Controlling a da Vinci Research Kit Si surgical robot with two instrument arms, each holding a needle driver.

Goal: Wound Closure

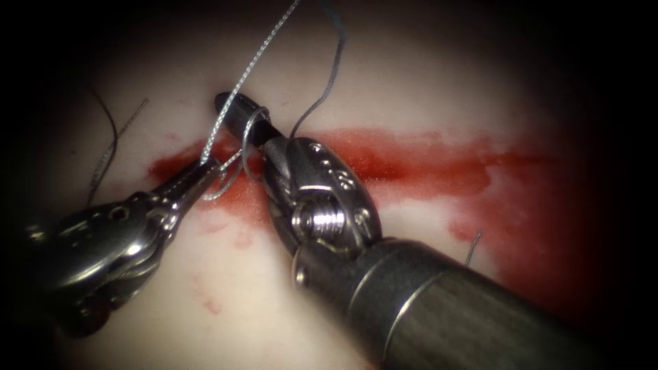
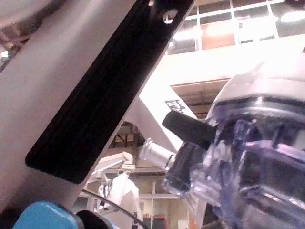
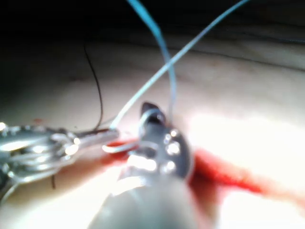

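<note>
The tissue [image 1: 411, 89] carries a cut [image 1: 411, 161] that runs left to right and is wet with red fluid. My left tool [image 1: 209, 166] comes in from the lower left, its jaws shut on the pale thread [image 1: 250, 65] at the cut's left end. From there the thread rises to the upper edge. My right tool [image 1: 226, 104] reaches across the cut, its dark jaws shut and a loop of thread [image 1: 252, 130] wound round them. The right wrist view has the right tool [image 3: 150, 112] beside the left tool [image 3: 102, 137], with thread [image 3: 157, 78] rising from them. I see no needle.
A dark strand [image 1: 329, 82] rises from beside the right tool's wrist. Loose thread ends [image 1: 110, 140] lie on the tissue left of the cut. A short cut end [image 1: 473, 248] sticks up at the right. The right tool's shaft [image 1: 439, 308] covers the lower right.
</note>
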